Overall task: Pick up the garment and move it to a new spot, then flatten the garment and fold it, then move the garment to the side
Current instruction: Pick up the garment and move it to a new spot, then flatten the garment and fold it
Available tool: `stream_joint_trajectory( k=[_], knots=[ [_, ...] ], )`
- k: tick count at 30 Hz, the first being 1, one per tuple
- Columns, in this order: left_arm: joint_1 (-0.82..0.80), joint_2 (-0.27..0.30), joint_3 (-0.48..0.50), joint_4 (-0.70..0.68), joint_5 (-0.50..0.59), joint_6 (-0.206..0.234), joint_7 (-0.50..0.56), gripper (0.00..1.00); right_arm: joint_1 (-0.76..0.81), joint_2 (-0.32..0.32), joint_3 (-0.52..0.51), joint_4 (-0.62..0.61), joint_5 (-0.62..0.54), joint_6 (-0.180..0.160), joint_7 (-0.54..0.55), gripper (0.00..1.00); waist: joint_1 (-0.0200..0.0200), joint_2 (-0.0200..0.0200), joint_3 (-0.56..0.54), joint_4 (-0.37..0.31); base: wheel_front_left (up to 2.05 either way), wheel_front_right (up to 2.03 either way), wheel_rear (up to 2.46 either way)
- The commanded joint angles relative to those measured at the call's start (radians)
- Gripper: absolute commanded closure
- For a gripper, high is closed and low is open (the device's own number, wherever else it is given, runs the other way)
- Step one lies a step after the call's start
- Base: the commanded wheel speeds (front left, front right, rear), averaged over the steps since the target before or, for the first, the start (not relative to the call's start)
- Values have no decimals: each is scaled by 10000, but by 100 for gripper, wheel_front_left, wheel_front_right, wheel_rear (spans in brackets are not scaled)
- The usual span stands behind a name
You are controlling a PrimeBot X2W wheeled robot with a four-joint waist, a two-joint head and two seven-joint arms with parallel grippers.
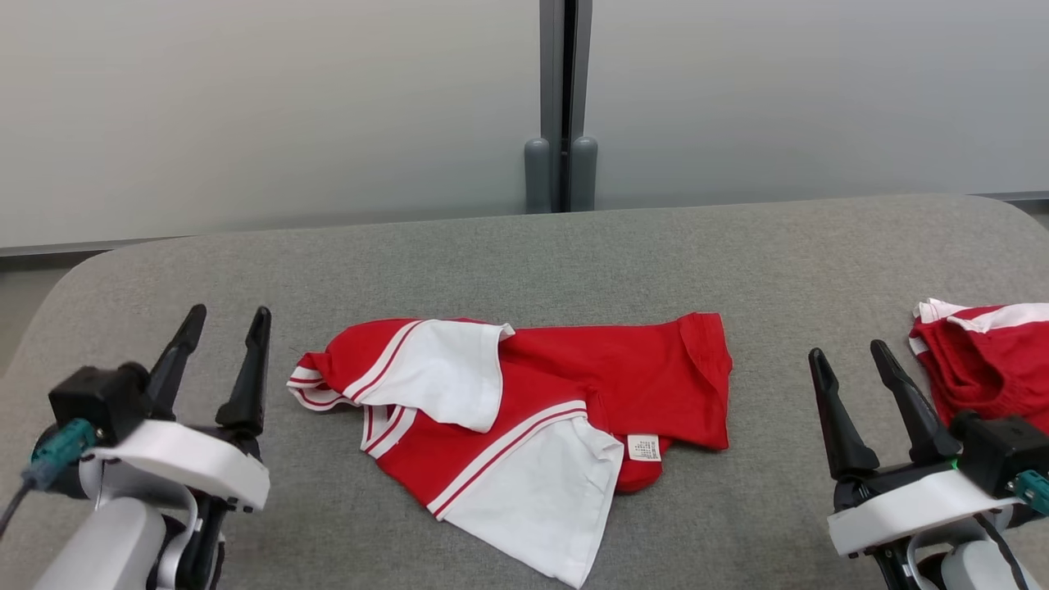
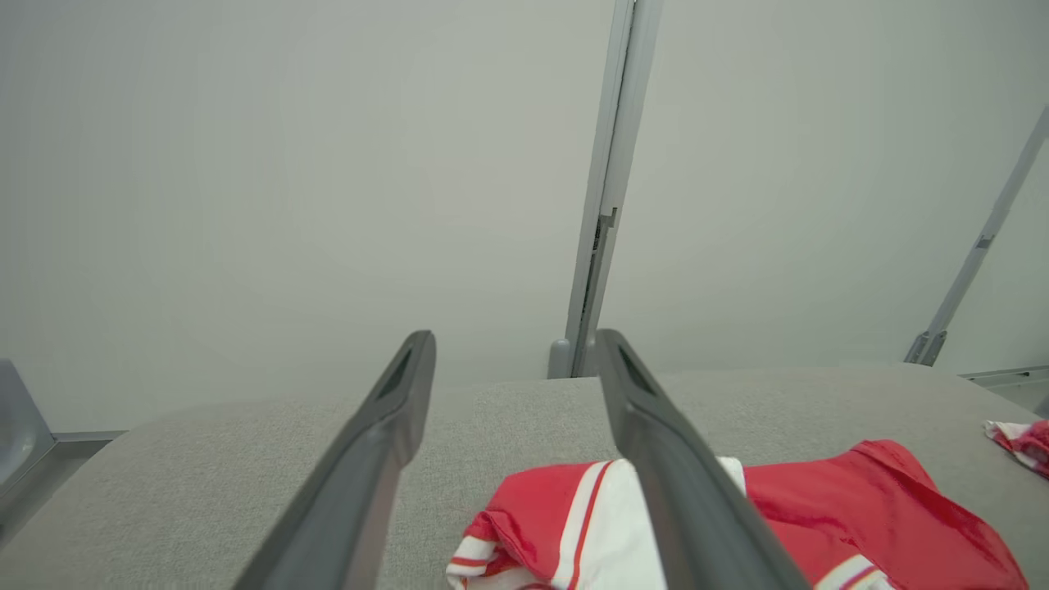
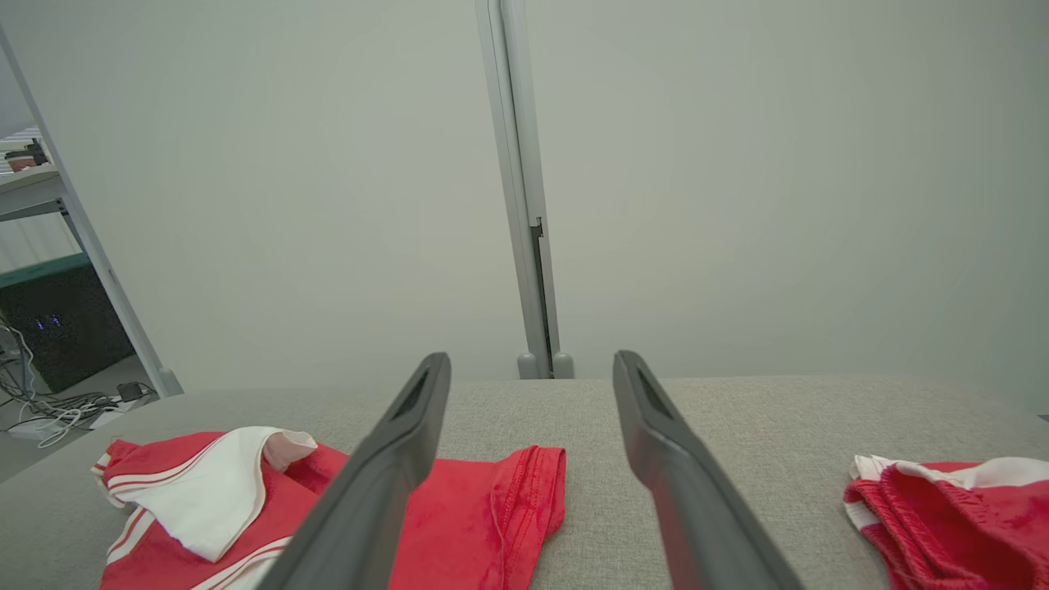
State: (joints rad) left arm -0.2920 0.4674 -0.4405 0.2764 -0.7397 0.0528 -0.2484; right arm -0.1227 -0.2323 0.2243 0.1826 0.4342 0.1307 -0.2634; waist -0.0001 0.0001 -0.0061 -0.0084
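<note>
Left gripper at lower left, fingers spread, pointing up, empty. Right gripper at lower right, fingers likewise spread, empty.

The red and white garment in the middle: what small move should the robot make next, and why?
Probably move the left gripper toward the striped sleeve at the left end of the garment, to grasp it. The left gripper and the right gripper stand open, apart from the cloth. The garment lies crumpled, with white parts flopped over the red body, so it is not yet flat.
</note>
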Motion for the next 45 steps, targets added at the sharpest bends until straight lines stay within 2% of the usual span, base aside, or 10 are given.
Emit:
stream_joint_trajectory(
  k=[1, 4, 10, 17, 24, 30, 45],
  knots=[
    [206, 2, 85, -161, 95, 182, -84, 0, 100, -23, -54, 4, 56, 2, -13, 0, 1, -1, 1, 29, 0, 0, 0],
    [901, -248, 248, -795, 460, 740, -151, 0, 176, 28, -125, -45, 31, 4, -13, 0, 1, -1, -4, 114, 0, 0, 0],
    [1898, -1157, 857, -1580, 1232, 1138, -170, 0, 268, 6, -19, -24, 26, 2, -13, 0, 1, -1, 40, 226, 0, 0, 0],
    [3003, -1865, 1539, -2067, 2380, 781, -174, 0, 367, -81, 125, 59, 103, 2, -13, 0, 1, -1, 47, 163, 0, 0, 0],
    [3198, -2378, 1822, -2087, 2827, 317, -176, 0, 364, -138, 169, 160, 152, 2, -13, 0, 1, -1, 17, 248, 0, 0, 0],
    [3091, -2609, 1955, -1850, 3089, 27, -175, 0, 300, -183, 155, 174, 147, 2, -13, 0, 1, -1, -33, 277, 0, 0, 0],
    [3161, -2920, 2360, -1718, 3481, -244, -175, 0, 305, -101, 42, 43, 42, 4, -13, 0, 1, -1, -41, 156, 0, 0, 0]
  ],
)
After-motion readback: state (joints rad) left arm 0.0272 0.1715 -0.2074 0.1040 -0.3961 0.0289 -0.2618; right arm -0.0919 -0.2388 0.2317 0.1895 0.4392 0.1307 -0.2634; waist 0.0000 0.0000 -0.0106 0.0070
